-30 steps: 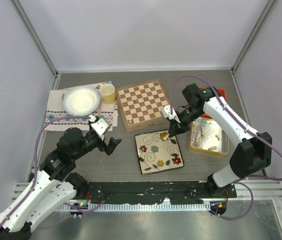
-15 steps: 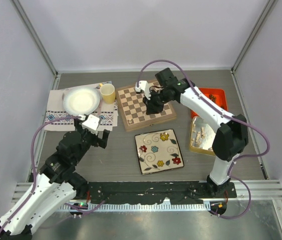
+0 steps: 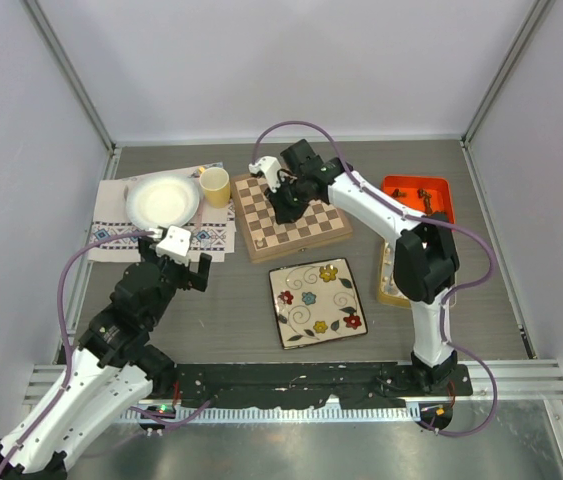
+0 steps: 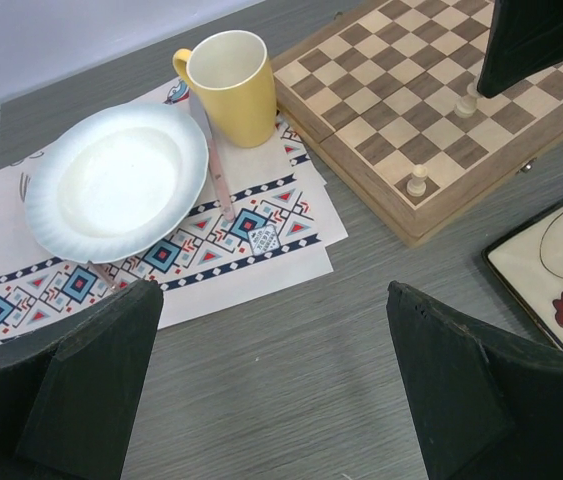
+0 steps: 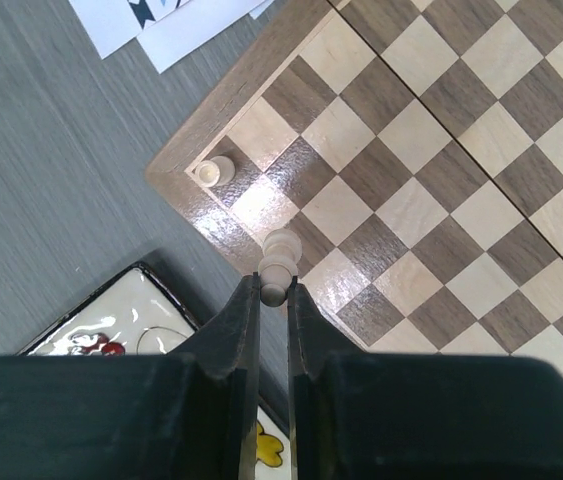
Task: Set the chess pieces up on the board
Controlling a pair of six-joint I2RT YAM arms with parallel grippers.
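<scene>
Cream pawn is pinched in the nearly closed right jaws over the board; the cream piece standing at 10 o'clock could be toppled by drift. Left jaws are spread wide.

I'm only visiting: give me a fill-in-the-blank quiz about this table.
The right tool is shut on a small wooden chess piece coloured ____.
Another such piece stands on a ____ square of the checkered wooden board.
The left tool is ____ and empty.
The ____ ceramic mug stands beside the round white plate.
Missing: cream; corner; open; yellow.
</scene>
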